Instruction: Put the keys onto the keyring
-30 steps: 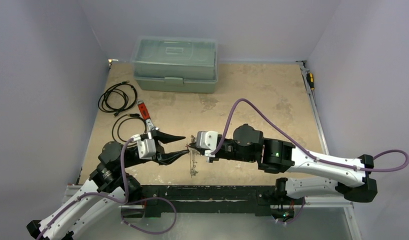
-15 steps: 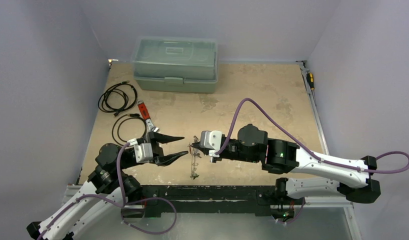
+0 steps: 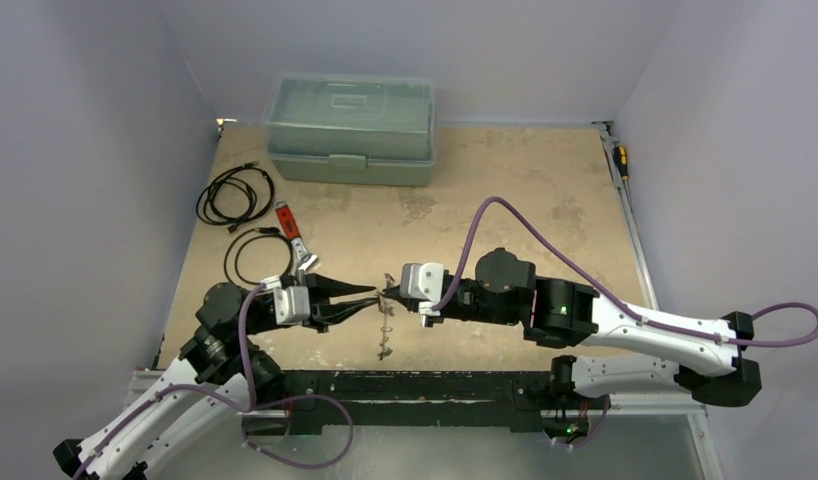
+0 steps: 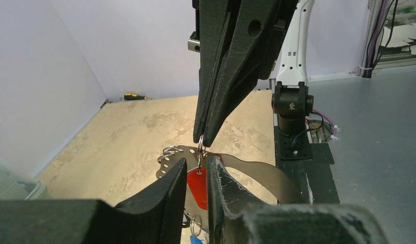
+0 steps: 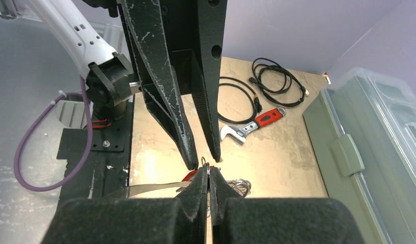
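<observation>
My right gripper (image 3: 388, 292) is shut on the keyring (image 3: 387, 325), which hangs below it with keys on it. In the left wrist view the keyring (image 4: 257, 173) is a silvery band with holes. A red-headed key (image 4: 198, 187) dangles from a small ring at the right gripper (image 4: 203, 142). My left gripper (image 4: 197, 161) faces it tip to tip, open narrowly, its fingers on either side of the red head with a gap showing. A blue key (image 4: 196, 240) shows lower down. In the right wrist view the left gripper (image 5: 204, 161) stands just past my shut right gripper (image 5: 209, 170).
A red-handled wrench (image 3: 293, 235) and two coiled black cables (image 3: 235, 195) lie at the left of the table. A green lidded box (image 3: 350, 128) stands at the back. A screwdriver (image 3: 620, 160) lies along the right edge. The arm bases line the near edge.
The left jaws have narrowed a lot and their tips have come in around the hanging key. The right gripper shifted slightly right and stayed shut.
</observation>
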You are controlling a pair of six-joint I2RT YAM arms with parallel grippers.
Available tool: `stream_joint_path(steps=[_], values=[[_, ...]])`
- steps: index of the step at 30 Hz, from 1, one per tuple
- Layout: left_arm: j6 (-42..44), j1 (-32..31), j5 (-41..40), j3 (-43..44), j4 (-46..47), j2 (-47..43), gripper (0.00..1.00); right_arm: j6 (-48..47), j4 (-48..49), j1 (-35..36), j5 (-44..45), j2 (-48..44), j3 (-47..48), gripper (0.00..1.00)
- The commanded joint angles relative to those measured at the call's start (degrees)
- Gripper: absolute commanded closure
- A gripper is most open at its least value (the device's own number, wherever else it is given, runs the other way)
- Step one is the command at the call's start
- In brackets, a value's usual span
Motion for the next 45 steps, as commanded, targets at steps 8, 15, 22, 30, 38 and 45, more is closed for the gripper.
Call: stream_joint_path(steps=[8, 15, 22, 30, 38, 45], values=[[-0.39, -0.01, 0.25, 1.31, 2.23, 0.7, 1.0, 0.09, 3.57, 0.1, -1.45, -0.9, 1.02, 1.0], [-0.53, -0.03, -0.24, 1.31, 1.98, 0.42, 1.0, 0.14, 2.64, 0.1, -1.31, -2.23, 1.02, 1.0], [-0.53, 0.0, -0.6, 1.33, 1.91, 0.57, 1.0, 0.13, 1.67, 0.1, 0.16, -3.28, 0.94, 1.0], [-0.53, 0.04, -0.77, 1.36, 1.92, 0.77, 1.0, 0.08, 1.59, 0.1, 0.25, -3.65, 0.68, 1.0], [-0.36, 0.03, -0.7, 1.31, 2.05, 0.04, 0.62, 0.08, 1.8, 0.1, -0.45, -3.4, 0.5, 1.0], [-0.7, -0.02, 1.86, 0.9, 3.31, 0.67, 0.59, 0.08, 2.06, 0.1, -0.99, -2.39, 0.91, 1.0]])
